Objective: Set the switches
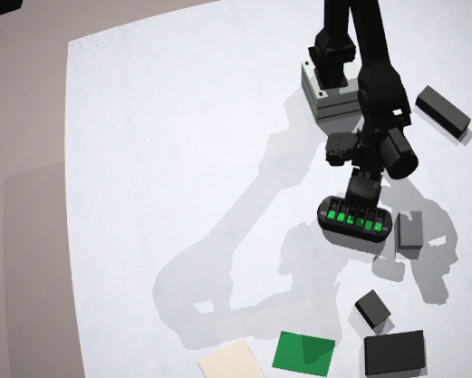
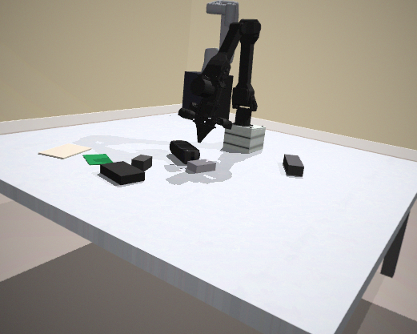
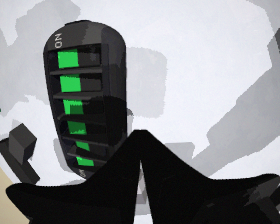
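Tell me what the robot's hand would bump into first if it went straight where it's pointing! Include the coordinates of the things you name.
Probably the white bench top [image 1: 120, 110] [image 2: 266, 217] [image 3: 215, 30], right beside the switch box [image 1: 355, 223] [image 2: 184, 151] [image 3: 82, 95]. The hand [image 1: 363, 200] [image 2: 200, 141] [image 3: 140, 135] might clip its edge; depth is hard to judge.

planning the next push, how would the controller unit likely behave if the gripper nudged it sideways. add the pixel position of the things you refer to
The controller unit [image 1: 341, 231] [image 2: 182, 151] [image 3: 114, 75] looks rigid, so probably wouldn't flex. Its low, elongated body suggests sliding or swivelling rather than tipping. Rounded ends might let it pivot off-line.

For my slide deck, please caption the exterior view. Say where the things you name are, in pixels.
Black robot arm, its hand [image 2: 199, 141] closed and empty above the dark switch unit [image 2: 184, 151] on a white bench [image 2: 266, 225].
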`<state>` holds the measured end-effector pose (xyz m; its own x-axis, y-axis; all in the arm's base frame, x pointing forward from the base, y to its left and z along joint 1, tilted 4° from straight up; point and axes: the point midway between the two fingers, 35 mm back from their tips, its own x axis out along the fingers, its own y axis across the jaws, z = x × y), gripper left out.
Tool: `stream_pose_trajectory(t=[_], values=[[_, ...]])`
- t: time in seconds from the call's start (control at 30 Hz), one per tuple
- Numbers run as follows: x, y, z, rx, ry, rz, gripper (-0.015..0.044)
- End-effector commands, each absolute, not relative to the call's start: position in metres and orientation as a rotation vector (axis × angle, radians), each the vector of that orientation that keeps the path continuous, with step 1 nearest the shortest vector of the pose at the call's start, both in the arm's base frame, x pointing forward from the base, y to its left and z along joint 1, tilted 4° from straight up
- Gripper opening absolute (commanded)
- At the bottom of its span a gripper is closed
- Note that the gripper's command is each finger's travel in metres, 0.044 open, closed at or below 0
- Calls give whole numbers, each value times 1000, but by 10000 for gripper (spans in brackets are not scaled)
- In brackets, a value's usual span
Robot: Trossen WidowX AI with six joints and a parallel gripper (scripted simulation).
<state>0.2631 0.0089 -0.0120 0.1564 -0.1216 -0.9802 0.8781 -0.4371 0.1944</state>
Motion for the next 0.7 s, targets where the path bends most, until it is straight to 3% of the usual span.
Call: stream_pose_trajectory(t=[0.0, 0.17, 0.33, 0.57, 0.67], values=[[270, 5, -11, 1550, 762, -1436, 0], [269, 6, -10, 1551, 761, -1436, 0], [272, 7, 38, 1551, 765, -1435, 131], [272, 8, 40, 1551, 766, -1435, 315], [272, 8, 40, 1551, 766, -1435, 236]])
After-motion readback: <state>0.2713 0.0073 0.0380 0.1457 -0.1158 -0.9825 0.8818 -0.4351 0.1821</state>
